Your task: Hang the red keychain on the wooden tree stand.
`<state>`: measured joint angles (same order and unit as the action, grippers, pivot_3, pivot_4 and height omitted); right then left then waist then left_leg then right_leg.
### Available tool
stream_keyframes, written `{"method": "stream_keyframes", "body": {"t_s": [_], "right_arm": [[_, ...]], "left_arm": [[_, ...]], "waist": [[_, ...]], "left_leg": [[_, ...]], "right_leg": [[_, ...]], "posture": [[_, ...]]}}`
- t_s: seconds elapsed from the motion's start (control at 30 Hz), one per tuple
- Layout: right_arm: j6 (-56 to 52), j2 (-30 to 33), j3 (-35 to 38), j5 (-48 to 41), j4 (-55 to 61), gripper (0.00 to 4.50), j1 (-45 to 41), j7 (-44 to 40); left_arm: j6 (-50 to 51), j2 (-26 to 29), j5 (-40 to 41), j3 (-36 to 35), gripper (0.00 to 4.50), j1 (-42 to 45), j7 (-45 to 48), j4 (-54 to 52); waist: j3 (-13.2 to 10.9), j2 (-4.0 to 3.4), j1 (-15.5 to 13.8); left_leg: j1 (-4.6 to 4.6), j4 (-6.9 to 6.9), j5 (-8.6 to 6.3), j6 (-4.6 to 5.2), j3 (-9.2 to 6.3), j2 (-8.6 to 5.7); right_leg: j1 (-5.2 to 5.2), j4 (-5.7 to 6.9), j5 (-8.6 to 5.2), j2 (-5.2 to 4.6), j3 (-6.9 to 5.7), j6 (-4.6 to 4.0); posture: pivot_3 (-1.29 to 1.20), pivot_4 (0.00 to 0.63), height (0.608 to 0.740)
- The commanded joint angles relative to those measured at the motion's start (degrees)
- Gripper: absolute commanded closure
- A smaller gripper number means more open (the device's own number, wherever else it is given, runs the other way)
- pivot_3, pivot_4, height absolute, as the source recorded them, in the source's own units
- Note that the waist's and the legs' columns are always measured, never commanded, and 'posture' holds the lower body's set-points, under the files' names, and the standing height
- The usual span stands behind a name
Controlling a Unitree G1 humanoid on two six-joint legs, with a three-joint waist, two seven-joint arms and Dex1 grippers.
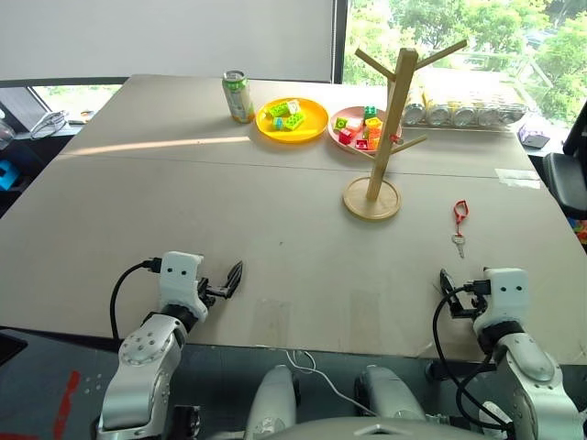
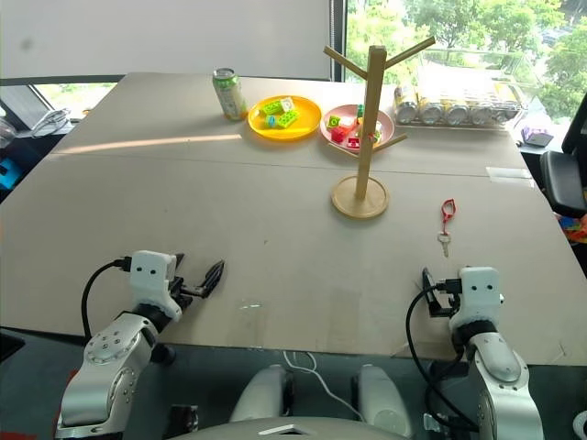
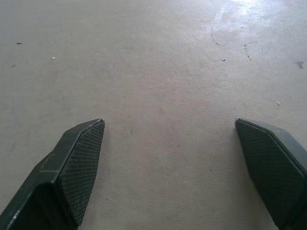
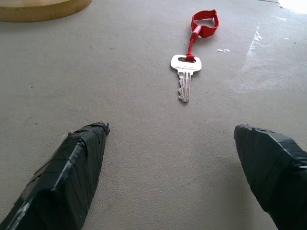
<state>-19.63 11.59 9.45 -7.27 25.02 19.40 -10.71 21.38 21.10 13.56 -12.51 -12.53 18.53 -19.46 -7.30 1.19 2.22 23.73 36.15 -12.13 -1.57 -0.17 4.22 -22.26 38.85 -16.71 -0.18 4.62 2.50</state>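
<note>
Red keychain [image 1: 459,223] beside wooden tree stand [image 1: 383,137]

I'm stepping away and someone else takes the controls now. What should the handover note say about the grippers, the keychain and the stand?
Left gripper: open, empty, low over bare table.
Right gripper: open, empty, pointed at the red keychain.
Red keychain: flat on the table, key end nearest the right gripper, to the right of the wooden tree stand.
Stand: upright by the yellow plate and pink plate; a small red bit I can't identify shows on one peg.
Done: nothing yet.
Left: grasp the keychain's loop, lift it, hook it over a peg.
</note>
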Motion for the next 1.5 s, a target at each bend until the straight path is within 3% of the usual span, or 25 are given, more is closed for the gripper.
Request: {"method": "stream_keyframes", "body": {"t_s": [0.03,0.2,0.3,0.57,0.77,0.97,1.47,1.5], "right_arm": [[-3.3,1.5,1.9,0.1,0.9,0.00,-0.9,0.8],[-14.9,3.7,1.7,-1.6,10.5,0.00,-6.9,1.6],[-25.6,3.6,2.4,-3.6,13.9,0.00,-16.0,3.9],[-45.7,1.5,5.6,-5.1,8.2,0.00,-36.1,9.4],[-52.3,-0.8,7.9,-4.6,5.8,0.00,-40.2,11.6],[-51.8,-1.4,8.9,-4.1,3.4,0.00,-40.4,12.1],[-37.1,0.9,11.2,-5.0,-13.6,0.00,-41.2,9.2],[-36.6,0.9,11.1,-5.1,-14.1,0.26,-41.1,9.1]], "left_arm": [[3.4,1.6,0.9,-1.2,0.03,1.3,0.3,-0.5],[8.2,6.9,5.8,-1.5,0.03,6.2,6.4,-3.1],[14.0,12.1,11.6,0.8,0.03,12.3,13.1,-6.5],[23.5,20.5,22.4,10.3,0.03,30.4,28.1,-11.4],[25.9,21.5,25.7,13.1,0.03,42.0,33.5,-8.8],[26.1,20.4,26.8,13.3,0.03,46.6,34.5,-5.7],[23.1,19.9,24.6,14.3,0.03,48.6,36.1,-1.5],[23.1,19.9,24.6,14.3,0.01,48.7,36.2,-1.4]], "waist": [[0.0,0.00,0.0],[-0.4,-0.18,0.0],[-0.7,-0.17,0.1],[-1.0,-0.12,-0.1],[-1.2,-0.28,0.1],[-1.3,-0.33,0.2],[-1.3,-0.35,0.2],[-1.3,-0.35,0.2]], "left_leg": [[0.00,0.00,0.00,0.00,0.00,0.00],[0.08,0.01,0.00,0.00,0.03,-0.01],[0.15,-0.09,0.00,0.00,0.04,0.00],[0.57,-0.08,0.01,0.00,-0.06,-0.03],[0.97,0.08,0.02,0.01,-0.25,-0.04],[0.99,0.07,0.02,0.02,-0.25,-0.04],[0.99,0.12,0.02,0.01,-0.21,-0.04],[0.99,0.14,0.02,0.02,-0.21,-0.04]], "right_leg": [[0.00,0.00,0.00,0.00,0.00,0.00],[-0.04,0.01,0.00,0.01,0.04,-0.01],[-0.17,0.04,0.05,0.05,0.05,0.05],[-0.48,0.05,0.26,0.08,-0.03,0.01],[-0.72,0.03,0.28,0.15,-0.12,0.03],[-0.78,0.09,0.28,0.17,-0.11,0.03],[-0.77,0.10,0.30,0.16,-0.08,0.05],[-0.77,0.11,0.30,0.16,-0.07,0.05]], "posture": [[0.00,0.150,0.740],[0.00,0.150,0.740],[0.00,0.150,0.740],[0.00,0.150,0.740],[0.00,0.150,0.740],[0.00,0.150,0.740],[0.00,0.150,0.740],[0.00,0.150,0.740]]}}
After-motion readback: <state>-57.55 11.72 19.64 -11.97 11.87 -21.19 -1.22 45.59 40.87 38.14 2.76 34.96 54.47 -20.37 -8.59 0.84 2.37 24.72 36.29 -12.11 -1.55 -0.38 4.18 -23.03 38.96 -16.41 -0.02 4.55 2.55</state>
